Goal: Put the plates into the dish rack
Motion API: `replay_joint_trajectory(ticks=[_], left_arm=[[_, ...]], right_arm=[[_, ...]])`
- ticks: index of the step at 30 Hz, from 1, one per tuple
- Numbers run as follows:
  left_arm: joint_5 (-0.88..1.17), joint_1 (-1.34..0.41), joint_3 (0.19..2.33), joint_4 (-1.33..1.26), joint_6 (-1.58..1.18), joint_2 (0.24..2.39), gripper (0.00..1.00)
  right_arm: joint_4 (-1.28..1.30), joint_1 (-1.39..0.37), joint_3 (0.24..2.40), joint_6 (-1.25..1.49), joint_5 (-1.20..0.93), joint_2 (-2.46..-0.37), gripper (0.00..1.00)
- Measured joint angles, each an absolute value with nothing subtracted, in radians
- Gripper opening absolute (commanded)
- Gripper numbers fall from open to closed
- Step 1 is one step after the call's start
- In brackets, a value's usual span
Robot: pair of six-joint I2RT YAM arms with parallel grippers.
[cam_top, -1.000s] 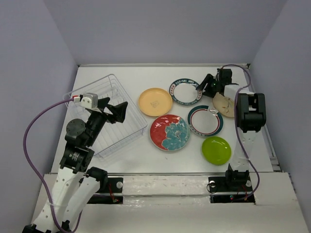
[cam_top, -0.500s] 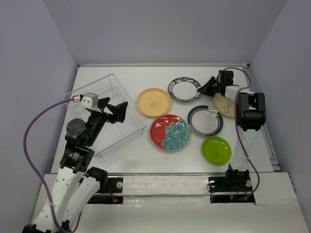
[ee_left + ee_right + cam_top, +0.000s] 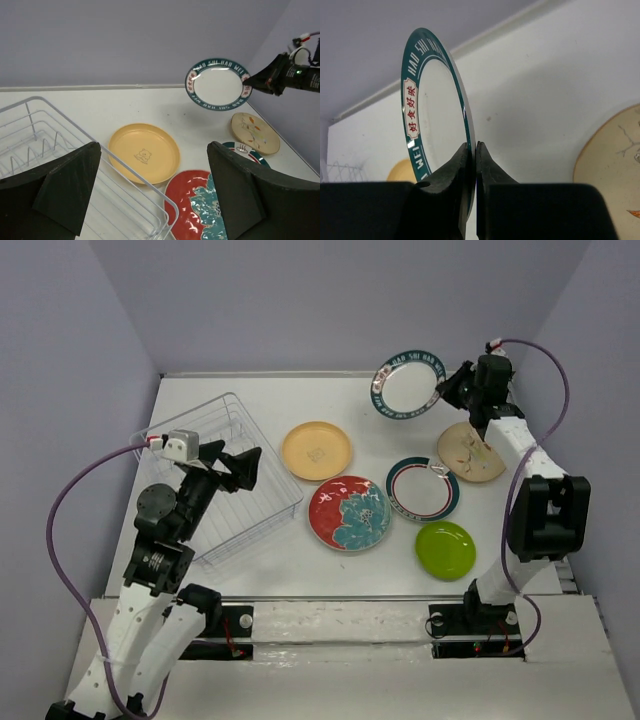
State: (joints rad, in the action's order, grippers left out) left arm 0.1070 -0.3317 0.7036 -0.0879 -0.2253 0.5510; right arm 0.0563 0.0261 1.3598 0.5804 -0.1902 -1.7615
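Note:
My right gripper (image 3: 447,392) (image 3: 473,147) is shut on the rim of a white plate with a dark teal rim (image 3: 407,383) (image 3: 218,84) (image 3: 432,120), which hangs on edge in the air above the table's back right. On the table lie an orange-yellow plate (image 3: 318,449) (image 3: 145,152), a red plate with a teal flower (image 3: 349,513) (image 3: 200,207), a second teal-rimmed plate (image 3: 423,488), a lime green plate (image 3: 445,549) and a beige speckled plate (image 3: 470,451) (image 3: 255,132). The wire dish rack (image 3: 215,475) (image 3: 45,150) stands at the left. My left gripper (image 3: 248,466) (image 3: 152,195) hangs open over the rack's right edge, holding nothing.
Purple-grey walls (image 3: 330,300) close in the white table (image 3: 270,400) at the back and both sides. A purple cable (image 3: 60,520) loops from the left arm.
The right gripper has shut on the back teal-rimmed plate and lifted it off the table, tipping it up on edge. The right arm has swung up and back. The left arm has not moved.

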Motion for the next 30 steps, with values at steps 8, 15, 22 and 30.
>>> replay_joint_trajectory(ticks=[8, 15, 22, 30], left_arm=[[0.043, -0.325, 0.704, -0.094, -0.276, 0.458, 0.99], [-0.03, -0.345, 0.723, -0.166, -0.302, 0.283, 0.99], [-0.077, -0.368, 0.699, -0.219, -0.3, 0.233, 0.99], [-0.117, -0.401, 0.673, -0.203, -0.291, 0.212, 0.99]], right_arm=[[0.113, -0.331, 1.625, 0.423, 0.133, -1.622, 0.07], [0.246, -0.635, 1.959, 0.324, 0.35, -1.836, 0.07], [0.361, -0.821, 2.329, 0.215, 0.583, -2.188, 0.07], [0.391, -0.936, 2.579, 0.067, 0.759, -2.434, 0.07]])
